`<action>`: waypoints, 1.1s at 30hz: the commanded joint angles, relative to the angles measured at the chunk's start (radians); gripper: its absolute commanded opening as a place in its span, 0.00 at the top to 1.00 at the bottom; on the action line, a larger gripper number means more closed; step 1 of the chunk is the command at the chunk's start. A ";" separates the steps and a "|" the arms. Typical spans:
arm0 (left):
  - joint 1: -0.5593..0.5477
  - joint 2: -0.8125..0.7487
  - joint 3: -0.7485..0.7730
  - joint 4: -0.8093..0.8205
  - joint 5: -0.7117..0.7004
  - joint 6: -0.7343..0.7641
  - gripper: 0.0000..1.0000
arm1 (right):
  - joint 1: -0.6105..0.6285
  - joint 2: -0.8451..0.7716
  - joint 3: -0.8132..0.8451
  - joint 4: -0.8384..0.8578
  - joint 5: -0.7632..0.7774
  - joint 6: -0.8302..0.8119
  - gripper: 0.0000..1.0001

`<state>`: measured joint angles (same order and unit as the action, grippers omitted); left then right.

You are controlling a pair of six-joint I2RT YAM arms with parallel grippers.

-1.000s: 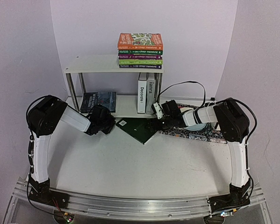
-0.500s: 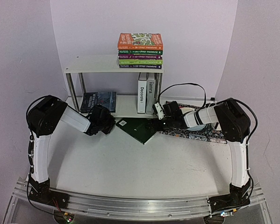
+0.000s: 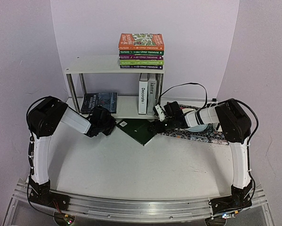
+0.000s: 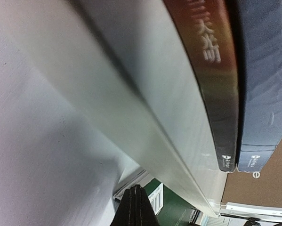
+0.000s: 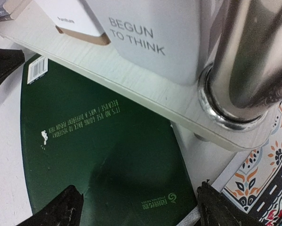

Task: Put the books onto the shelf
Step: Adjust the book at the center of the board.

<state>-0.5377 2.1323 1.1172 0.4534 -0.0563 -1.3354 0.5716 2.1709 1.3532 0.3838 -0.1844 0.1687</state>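
Observation:
A dark green book (image 3: 138, 131) lies flat on the table, its far edge against the lower board of the white shelf (image 3: 126, 107). My right gripper (image 3: 157, 126) is open and low over the book's right corner. In the right wrist view the green cover (image 5: 98, 160) fills the space between the fingertips (image 5: 56, 209). My left gripper (image 3: 113, 126) is shut with nothing in it, at the book's left corner near its barcode (image 4: 156, 200). A stack of colourful books (image 3: 141, 51) lies on the top board. Two upright books (image 3: 147, 92) and flat dark ones (image 3: 99, 101) occupy the lower board.
The shelf's chrome leg (image 5: 253, 52) stands close by my right gripper, at the right. A black patterned mat (image 3: 197, 134) lies under the right forearm, with a pale dish (image 3: 204, 128) partly hidden on it. The lower board's front edge (image 4: 131, 103) runs just above my left fingertips (image 4: 137, 207).
My right gripper has shifted slightly to the right at the green book's corner, its jaws a little wider. The left arm and the book have not moved.

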 commanded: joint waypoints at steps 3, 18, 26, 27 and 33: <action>-0.002 0.011 0.010 -0.044 0.052 -0.024 1.00 | -0.021 0.058 0.019 -0.089 -0.088 0.040 0.16; 0.002 0.029 0.050 -0.044 0.078 0.031 1.00 | 0.006 -0.071 -0.088 -0.070 -0.205 0.085 0.32; -0.020 0.033 0.042 -0.044 0.127 0.036 1.00 | 0.078 -0.112 -0.107 -0.089 -0.211 0.096 0.35; -0.026 0.029 0.034 -0.044 0.127 0.034 1.00 | 0.092 -0.121 -0.115 -0.089 -0.205 0.099 0.35; -0.074 -0.046 -0.073 -0.044 0.130 0.024 1.00 | 0.187 -0.210 -0.198 -0.089 -0.161 0.126 0.35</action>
<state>-0.5688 2.1352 1.1222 0.4535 0.0050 -1.3023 0.6962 2.0632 1.2022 0.3365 -0.3549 0.2685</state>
